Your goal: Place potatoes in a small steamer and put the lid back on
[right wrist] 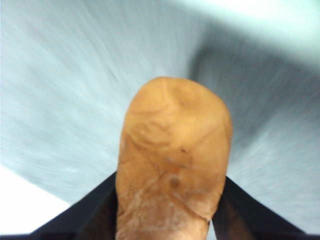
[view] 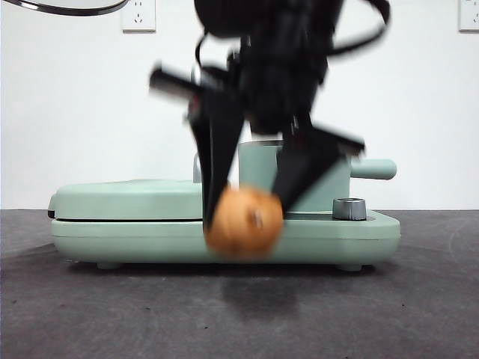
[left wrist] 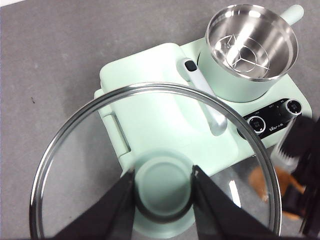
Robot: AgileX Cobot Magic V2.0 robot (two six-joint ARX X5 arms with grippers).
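My right gripper (view: 243,213) is shut on the orange-brown potato (view: 245,221), which hangs blurred above the table in front of the appliance; the right wrist view shows the potato (right wrist: 172,160) filling the space between the black jaws. My left gripper (left wrist: 162,187) is shut on the mint-green knob (left wrist: 162,192) of the glass lid (left wrist: 75,130), held high above the appliance. The small steamer (left wrist: 250,50) stands open at the appliance's right end, its steel inside and a wire rack showing. In the front view the steamer (view: 258,168) sits behind the right arm.
The flat mint-green griddle cover (view: 127,198) with a chrome handle (left wrist: 207,105) takes up the appliance's left part. Control knobs (view: 349,209) sit at its front right. The glass lid's steel rim shows at the top left. The dark table (view: 90,314) lies in front.
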